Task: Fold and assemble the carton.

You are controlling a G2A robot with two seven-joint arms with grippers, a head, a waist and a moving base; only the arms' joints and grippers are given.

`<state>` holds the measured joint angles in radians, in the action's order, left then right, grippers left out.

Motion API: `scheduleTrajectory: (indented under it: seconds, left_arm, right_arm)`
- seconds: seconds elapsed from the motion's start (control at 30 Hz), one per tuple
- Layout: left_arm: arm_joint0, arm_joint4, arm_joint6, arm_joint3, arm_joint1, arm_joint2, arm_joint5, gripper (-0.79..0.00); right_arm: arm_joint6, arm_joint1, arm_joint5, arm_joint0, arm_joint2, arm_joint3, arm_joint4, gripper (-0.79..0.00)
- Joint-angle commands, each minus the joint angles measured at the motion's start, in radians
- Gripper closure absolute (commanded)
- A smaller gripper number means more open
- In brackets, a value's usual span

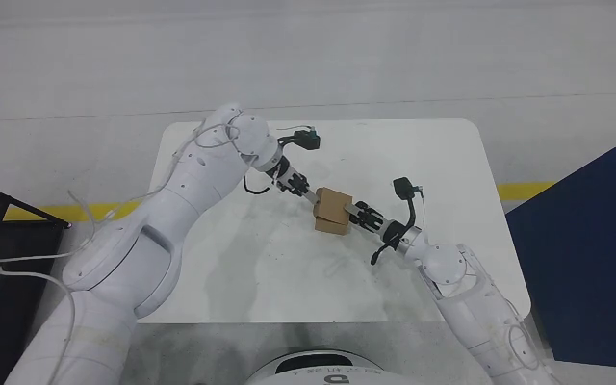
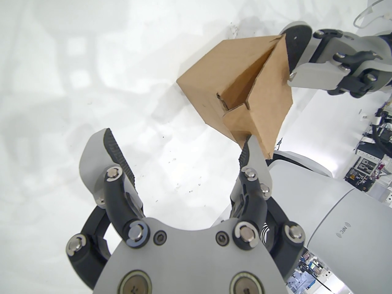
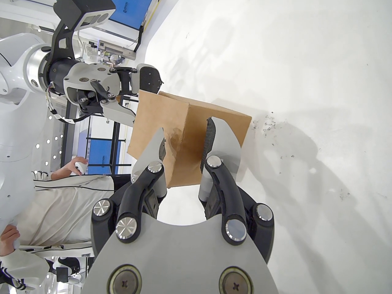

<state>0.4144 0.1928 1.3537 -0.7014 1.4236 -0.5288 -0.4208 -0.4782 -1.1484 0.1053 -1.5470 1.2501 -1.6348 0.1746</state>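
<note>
A small brown cardboard carton (image 1: 332, 212) is held just above the middle of the white table, partly folded, with an open side and loose flaps (image 2: 245, 93). My right gripper (image 3: 185, 139) comes in from the near right and is shut on the carton (image 3: 162, 114), one finger on each side of a folded corner. My left gripper (image 2: 179, 145) faces it from the far left with its jaws wide open. One of its fingertips (image 2: 248, 145) touches a small flap at the carton's open side. In the top view the left gripper (image 1: 313, 195) and the right gripper (image 1: 358, 214) flank the carton.
The bare white table (image 1: 241, 279) stretches around the carton, with rounded corners and some dark scuff marks (image 3: 269, 120). A dark blue panel (image 1: 577, 231) stands off the table's right side.
</note>
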Motion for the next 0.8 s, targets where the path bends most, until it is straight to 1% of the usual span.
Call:
scheduleTrajectory:
  seconds: [0.0, 0.2, 0.43, 0.77]
  left_arm:
    - [0.002, 0.003, 0.000, 0.002, -0.002, -0.003, 0.000, -0.785]
    - [0.007, 0.016, 0.004, -0.012, -0.005, -0.005, 0.008, -0.785]
    - [0.003, 0.041, 0.010, -0.036, 0.008, 0.014, 0.033, -0.785]
    - [-0.003, 0.039, 0.009, 0.000, 0.026, 0.026, 0.019, -0.785]
  right_arm:
    - [-0.001, 0.000, 0.000, 0.001, 0.000, 0.001, -0.001, -0.302]
    - [-0.006, 0.000, -0.004, 0.006, -0.004, -0.001, 0.004, -0.305]
    - [-0.010, -0.001, -0.009, 0.012, -0.014, 0.000, 0.014, -0.305]
    - [-0.007, -0.002, -0.010, 0.014, -0.025, -0.001, 0.029, -0.305]
